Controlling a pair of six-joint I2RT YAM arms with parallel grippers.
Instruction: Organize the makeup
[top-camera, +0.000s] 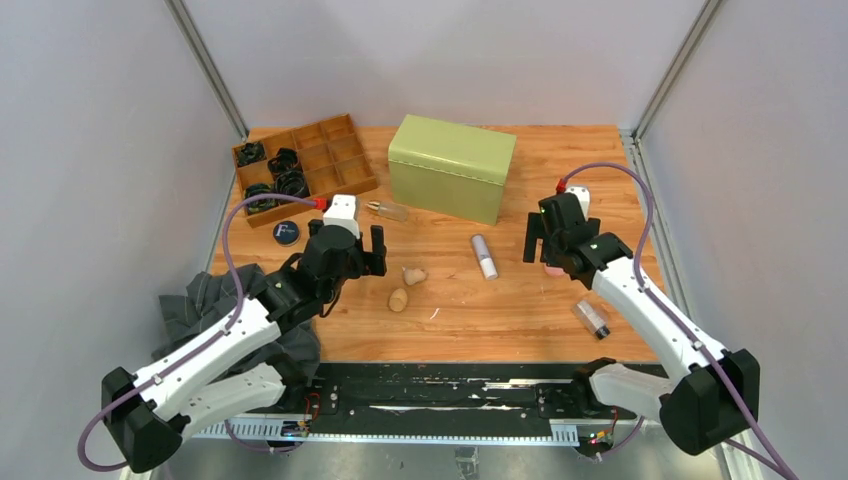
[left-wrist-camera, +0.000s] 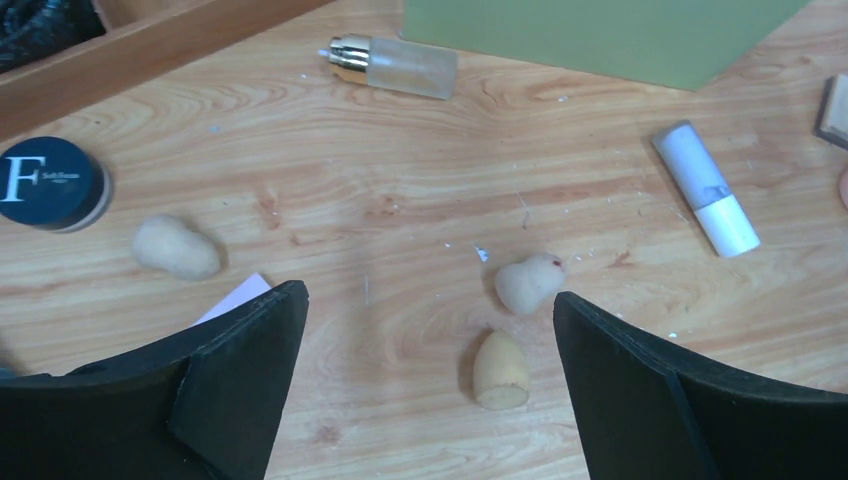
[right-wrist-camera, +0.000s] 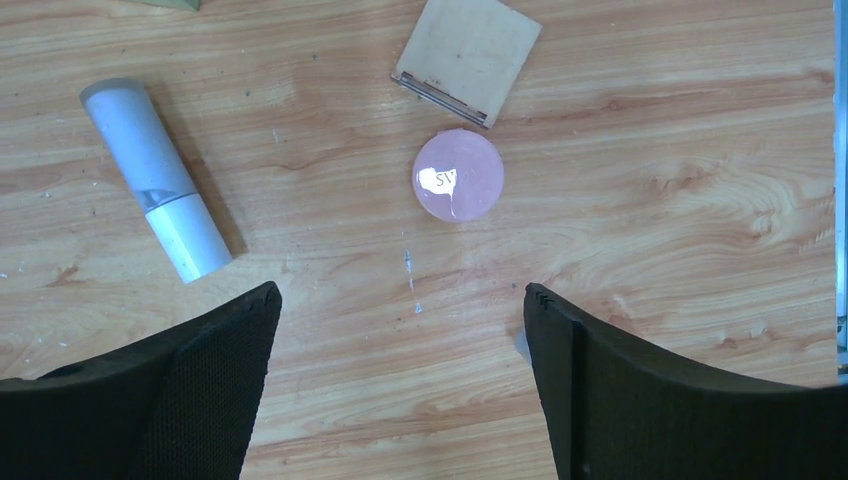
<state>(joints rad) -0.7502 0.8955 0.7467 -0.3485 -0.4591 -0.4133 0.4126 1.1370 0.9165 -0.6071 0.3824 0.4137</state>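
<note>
Walled tabletop (top-camera: 500, 312) beneath 2 wide-spread hands (left-wrist-camera: 430, 305) (right-wrist-camera: 402, 300)

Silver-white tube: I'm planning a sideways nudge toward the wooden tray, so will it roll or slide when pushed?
The silver-white tube lies on its side on the wooden table and looks cylindrical, so a sideways push would probably roll it. An endwise push should slide it instead. Its smooth-looking casing may slip in a light pinch.
</note>
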